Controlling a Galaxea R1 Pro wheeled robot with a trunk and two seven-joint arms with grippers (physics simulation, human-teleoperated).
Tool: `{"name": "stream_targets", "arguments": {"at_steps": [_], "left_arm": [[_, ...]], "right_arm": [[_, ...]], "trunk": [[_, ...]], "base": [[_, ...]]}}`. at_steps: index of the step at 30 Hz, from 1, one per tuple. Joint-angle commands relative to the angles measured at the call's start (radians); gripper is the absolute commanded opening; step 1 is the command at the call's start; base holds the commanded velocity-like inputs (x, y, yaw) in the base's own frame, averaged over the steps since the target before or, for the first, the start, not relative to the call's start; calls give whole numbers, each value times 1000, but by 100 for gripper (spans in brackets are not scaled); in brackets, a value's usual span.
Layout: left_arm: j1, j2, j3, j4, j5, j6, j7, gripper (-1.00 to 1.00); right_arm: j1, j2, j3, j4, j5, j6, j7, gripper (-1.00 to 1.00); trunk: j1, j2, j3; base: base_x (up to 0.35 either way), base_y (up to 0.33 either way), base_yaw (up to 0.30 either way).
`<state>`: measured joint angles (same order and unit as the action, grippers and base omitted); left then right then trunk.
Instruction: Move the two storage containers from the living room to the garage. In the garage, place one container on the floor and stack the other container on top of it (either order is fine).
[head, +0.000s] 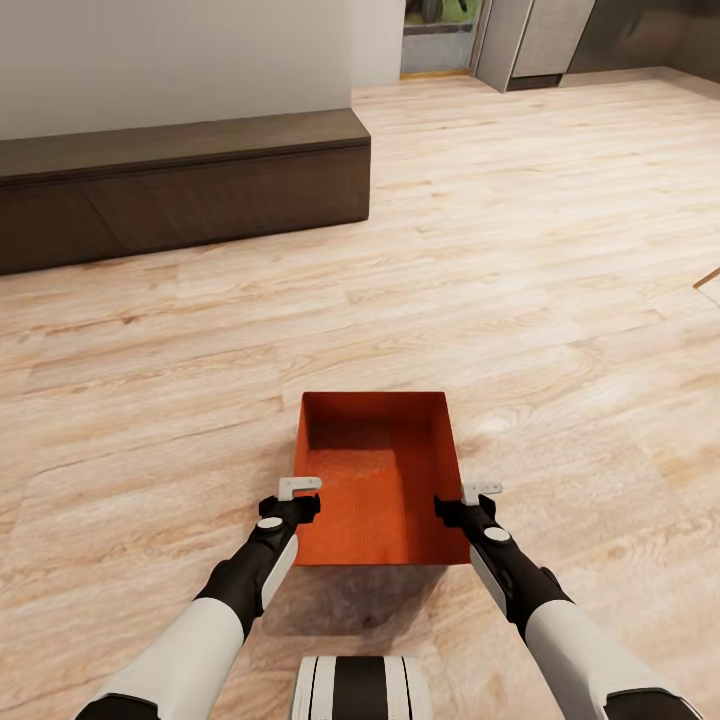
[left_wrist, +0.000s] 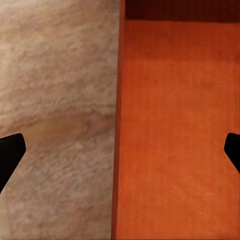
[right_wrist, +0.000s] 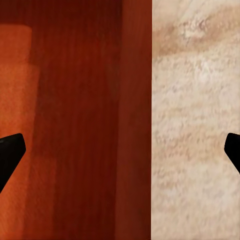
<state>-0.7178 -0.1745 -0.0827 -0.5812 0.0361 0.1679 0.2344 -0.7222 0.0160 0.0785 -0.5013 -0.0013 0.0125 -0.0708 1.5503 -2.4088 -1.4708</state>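
Bin (head: 380, 480), orange-red and open-topped, sits between the two pincers, raised a little above the light wood plank floor (head: 560, 300), with a dark shadow under its near end. Its long axis runs straight away from the robot, open side up, short walls nearest and farthest. The near wall is seen almost edge-on, and the underside is hidden.

Left pincer (head: 298, 488) sits at the bin's left wall near the near corner; right pincer (head: 482, 492) sits at the right wall opposite. In each wrist view the wall runs down the middle between two dark fingertips that are cut off at the picture edges: left pincer (left_wrist: 120, 152), bin floor (left_wrist: 175, 140) on one side, planks on the other; right pincer (right_wrist: 120, 152), bin wall (right_wrist: 135, 120) likewise. Both pincers stand wide apart astride a wall, not pressing it. What bears the bin cannot be made out.

Beyond the bin, far past the left pincer, a long dark low cabinet (head: 180, 185) lines a pale wall. A doorway (head: 437, 38) at the far end is cropped and blurry.
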Motion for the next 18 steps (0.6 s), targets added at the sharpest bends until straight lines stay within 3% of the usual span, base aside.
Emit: {"name": "stream_targets", "arguments": {"at_steps": [1,18], "left_arm": [[0,0,-2,-2,4,5,6,100],[0,0,-3,-3,4,6,7,100]], "right_arm": [[0,-1,6,0,0,1,-7,100],[0,-2,6,0,0,2,-1,100]], "trunk": [[0,0,-1],[0,0,-1]], "base": [[0,0,0],[0,0,0]]}}
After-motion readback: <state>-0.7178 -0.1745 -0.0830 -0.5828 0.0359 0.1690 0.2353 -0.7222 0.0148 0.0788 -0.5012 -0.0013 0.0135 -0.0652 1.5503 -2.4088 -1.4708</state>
